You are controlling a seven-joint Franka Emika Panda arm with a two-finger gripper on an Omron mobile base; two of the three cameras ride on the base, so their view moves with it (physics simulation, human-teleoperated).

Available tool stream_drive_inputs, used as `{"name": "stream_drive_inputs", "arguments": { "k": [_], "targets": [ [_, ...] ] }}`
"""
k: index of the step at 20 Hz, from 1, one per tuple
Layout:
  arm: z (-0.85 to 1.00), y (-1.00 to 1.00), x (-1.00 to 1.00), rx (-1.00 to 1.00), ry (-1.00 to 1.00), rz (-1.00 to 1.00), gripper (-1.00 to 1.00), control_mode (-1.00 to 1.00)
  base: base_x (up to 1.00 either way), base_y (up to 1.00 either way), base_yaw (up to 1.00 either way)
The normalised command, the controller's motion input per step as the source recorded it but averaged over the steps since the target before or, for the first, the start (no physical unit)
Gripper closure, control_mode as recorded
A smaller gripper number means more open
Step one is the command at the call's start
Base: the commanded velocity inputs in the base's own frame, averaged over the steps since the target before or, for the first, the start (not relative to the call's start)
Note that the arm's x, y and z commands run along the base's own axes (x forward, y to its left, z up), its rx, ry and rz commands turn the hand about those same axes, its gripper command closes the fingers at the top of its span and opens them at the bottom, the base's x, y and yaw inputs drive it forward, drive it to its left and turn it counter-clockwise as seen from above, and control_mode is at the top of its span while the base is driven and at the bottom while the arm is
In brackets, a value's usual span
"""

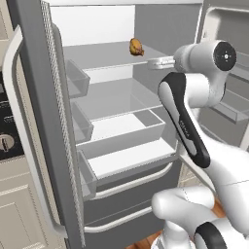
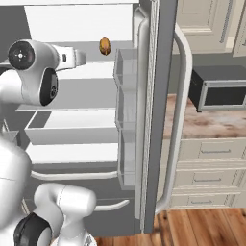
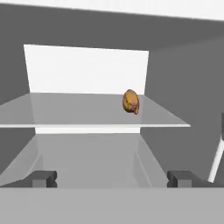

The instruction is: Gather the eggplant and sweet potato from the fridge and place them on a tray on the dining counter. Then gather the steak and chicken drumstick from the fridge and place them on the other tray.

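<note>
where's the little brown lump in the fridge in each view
Left base view: the chicken drumstick sits upper centre, on the top glass shelf, left of the robot's wrist.
Right base view: upper left of centre, same shelf, just left of the door bins.
Hand view: right of centre, on the shelf, above and beyond the open pincer.
Shared landmark: the top glass shelf it rests on.

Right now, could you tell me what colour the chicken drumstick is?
Tan-brown with orange tones; the chicken drumstick shows best in the hand view.
</note>
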Motion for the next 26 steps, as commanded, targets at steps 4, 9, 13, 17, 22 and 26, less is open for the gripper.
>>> {"name": "stream_drive_inputs", "arguments": {
  "k": [4,9,13,17,22,26],
  "targets": [
    [0.12,-0.02,0.32,-0.01,-0.06,0.00,-1.00,-1.00,0.00,0.00,0.00],
    [0.04,0.00,0.34,-0.02,-0.01,-0.01,-1.00,-1.00,0.00,0.00,0.00],
    [0.00,0.00,0.44,-0.01,0.00,-0.02,-1.00,-1.00,0.00,0.00,0.00],
    [0.00,0.00,0.42,-0.01,0.00,-0.05,-1.00,-1.00,0.00,0.00,0.00],
    [0.00,0.00,0.50,0.00,0.00,-0.05,-1.00,-1.00,0.00,0.00,0.00],
    [0.00,-0.04,0.55,0.00,0.00,-0.03,-1.00,-1.00,0.00,0.00,0.00]
  ]
}}
